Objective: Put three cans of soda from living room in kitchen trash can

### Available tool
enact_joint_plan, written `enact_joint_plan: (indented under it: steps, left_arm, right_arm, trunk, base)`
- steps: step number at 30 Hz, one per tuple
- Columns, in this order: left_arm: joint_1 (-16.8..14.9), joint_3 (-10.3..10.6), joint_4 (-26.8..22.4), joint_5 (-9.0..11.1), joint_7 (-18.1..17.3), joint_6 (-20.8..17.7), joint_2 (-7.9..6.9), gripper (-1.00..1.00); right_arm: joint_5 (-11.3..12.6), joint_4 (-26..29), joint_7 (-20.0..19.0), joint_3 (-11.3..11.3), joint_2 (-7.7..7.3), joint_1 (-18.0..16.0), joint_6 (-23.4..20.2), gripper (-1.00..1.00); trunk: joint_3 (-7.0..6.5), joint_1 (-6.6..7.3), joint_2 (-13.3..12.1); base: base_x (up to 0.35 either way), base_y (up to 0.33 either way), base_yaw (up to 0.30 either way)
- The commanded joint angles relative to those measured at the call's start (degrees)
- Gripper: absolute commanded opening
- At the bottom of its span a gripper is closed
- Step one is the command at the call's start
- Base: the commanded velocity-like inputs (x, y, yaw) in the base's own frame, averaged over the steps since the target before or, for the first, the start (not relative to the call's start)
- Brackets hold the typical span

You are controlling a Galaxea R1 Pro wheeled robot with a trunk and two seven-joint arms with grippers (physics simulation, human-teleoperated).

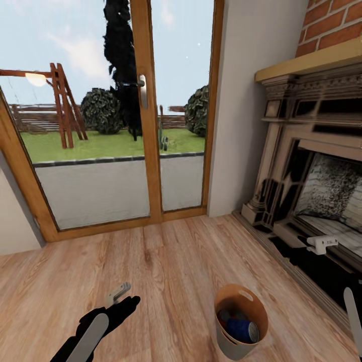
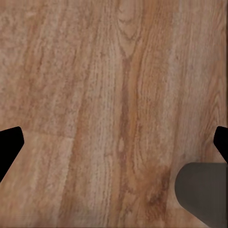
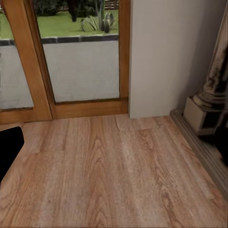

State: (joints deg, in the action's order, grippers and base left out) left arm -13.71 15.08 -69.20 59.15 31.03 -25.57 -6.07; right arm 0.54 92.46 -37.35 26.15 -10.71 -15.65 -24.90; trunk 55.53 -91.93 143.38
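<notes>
The tash can (image 1: 240, 322), low in the frame, holds a blue can of soda (image 1: 242, 330); it is judged light and rigid, best gripped at the rim slot. Left gripper (image 1: 120, 296) jaws are seen parted and empty; the right's state cannot be told.

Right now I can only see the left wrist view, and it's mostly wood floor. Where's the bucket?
Observer: In the head view the tash can stands on the floor, to the right of your left claw and apart from it.
Operator: Is there anything in it?
Observer: Yes, a dark blue can of soda lies inside. There's something more next to it, but it's too unclear to name.
Operator: What's around us?
Observer: A fireplace with brick above it is on the right, and wood-framed glass doors are straight ahead, with a garden outside.
</notes>
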Motion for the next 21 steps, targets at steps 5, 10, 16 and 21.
enact_joint_plan:
  steps: [5,10,16,21]
  left_arm:
    - [0.0,0.0,0.0,0.0,0.0,0.0,0.0,1.0]
    - [0.0,0.0,1.0,-0.2,0.0,2.6,-0.29,1.0]
    - [0.5,0.0,5.1,-0.3,0.1,3.4,-1.01,1.0]
    - [0.7,0.4,9.8,-0.6,0.1,3.5,-1.29,1.0]
  right_arm:
    - [0.0,0.0,0.0,0.0,0.0,0.0,0.0,1.0]
    - [-0.5,-3.6,0.2,-0.3,1.38,0.4,-0.3,1.0]
    - [-0.7,-8.5,0.4,-0.3,2.0,1.3,-0.5,1.0]
    - [-0.7,-9.1,0.4,-0.3,2.04,1.5,-0.5,1.0]
  trunk:
    - [-1.11,0.13,-0.1]
    - [-1.11,0.13,-0.1]
    - [-1.11,0.13,-0.1]
    - [-1.11,0.13,-0.1]
  base:
    - [0.0,0.0,0.0]
    - [0.0,0.0,0.0]
    - [0.0,0.0,0.0]
    - [0.0,0.0,0.0]
